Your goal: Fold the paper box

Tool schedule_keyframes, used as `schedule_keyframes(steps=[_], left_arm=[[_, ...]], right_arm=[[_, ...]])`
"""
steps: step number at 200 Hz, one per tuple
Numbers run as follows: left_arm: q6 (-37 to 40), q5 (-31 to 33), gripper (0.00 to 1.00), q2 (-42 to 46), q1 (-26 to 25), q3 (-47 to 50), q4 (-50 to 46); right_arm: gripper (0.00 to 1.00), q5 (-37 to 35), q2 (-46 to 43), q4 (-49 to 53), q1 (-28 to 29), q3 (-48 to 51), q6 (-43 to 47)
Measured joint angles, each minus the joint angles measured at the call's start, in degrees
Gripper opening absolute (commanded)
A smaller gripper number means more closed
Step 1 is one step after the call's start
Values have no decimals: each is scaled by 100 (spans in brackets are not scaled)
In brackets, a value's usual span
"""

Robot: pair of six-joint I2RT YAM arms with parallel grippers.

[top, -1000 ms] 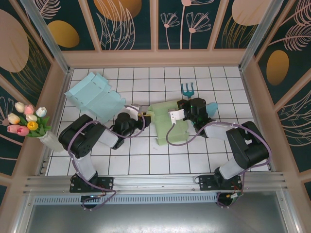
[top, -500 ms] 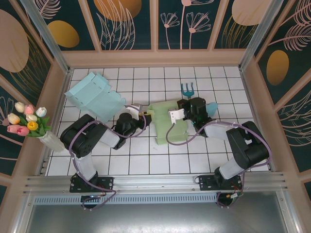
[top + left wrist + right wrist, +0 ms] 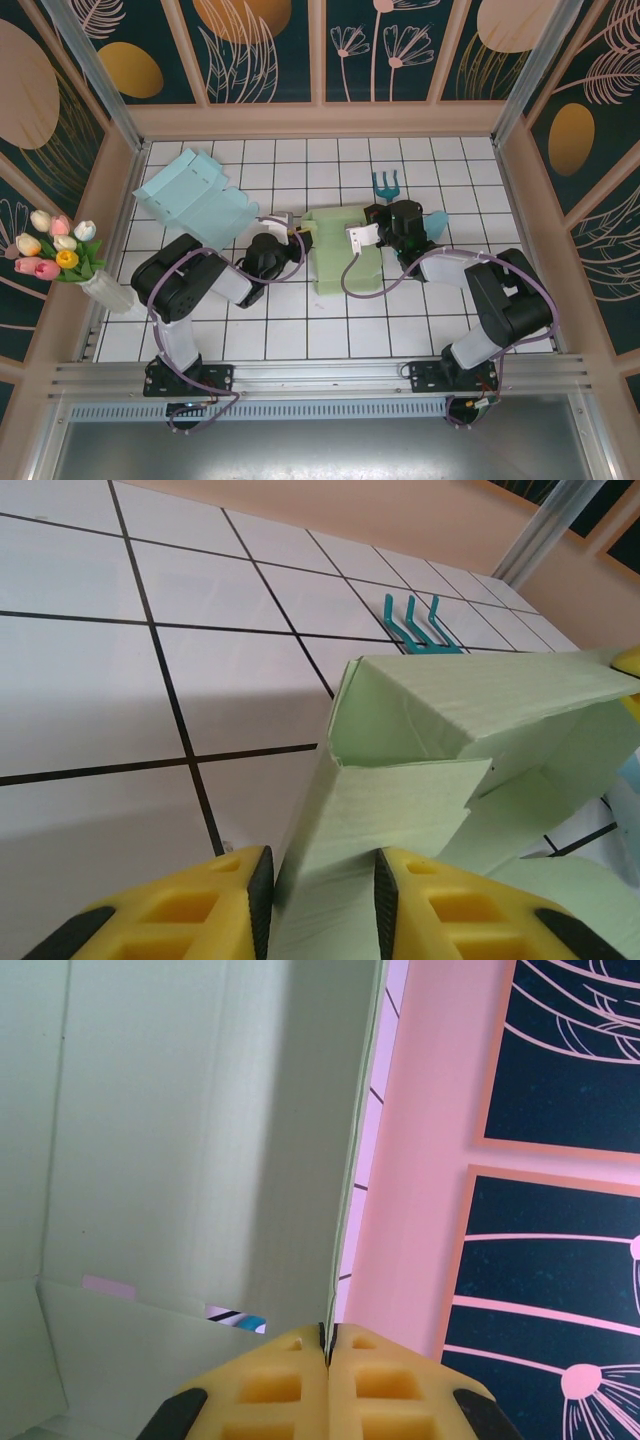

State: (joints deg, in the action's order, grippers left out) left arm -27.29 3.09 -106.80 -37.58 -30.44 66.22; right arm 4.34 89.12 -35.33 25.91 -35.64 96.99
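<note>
Box [image 3: 335, 262] | left hand [image 3: 318, 880] nearer, narrowing (right hand [image 3: 328, 1335] still pinching)

White tiled table [image 3: 470, 160], walled enclosure with leaf-pattern panels: one green paper box [image 3: 335, 272], partly folded, at centre, with the left gripper [image 3: 298, 232] at its left edge and the right gripper [image 3: 360, 238] at its far right part. One pale blue flattened box [image 3: 190, 195] at far left; one teal toy rake [image 3: 386, 184] just beyond the right gripper; one bunch of tulips [image 3: 55, 248] in a white vase [image 3: 105, 292] by the left wall.
</note>
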Motion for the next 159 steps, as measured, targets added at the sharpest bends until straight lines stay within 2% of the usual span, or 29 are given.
schedule_keyframes(steps=[71,159], left_arm=[[-2,-76,35,-385,-280,-273,164],[4,710,33,-420,-337,-433,-9]], right_arm=[[0,4,11,52,4,-48,0],[0,-46,50,79,83,-76,92]])
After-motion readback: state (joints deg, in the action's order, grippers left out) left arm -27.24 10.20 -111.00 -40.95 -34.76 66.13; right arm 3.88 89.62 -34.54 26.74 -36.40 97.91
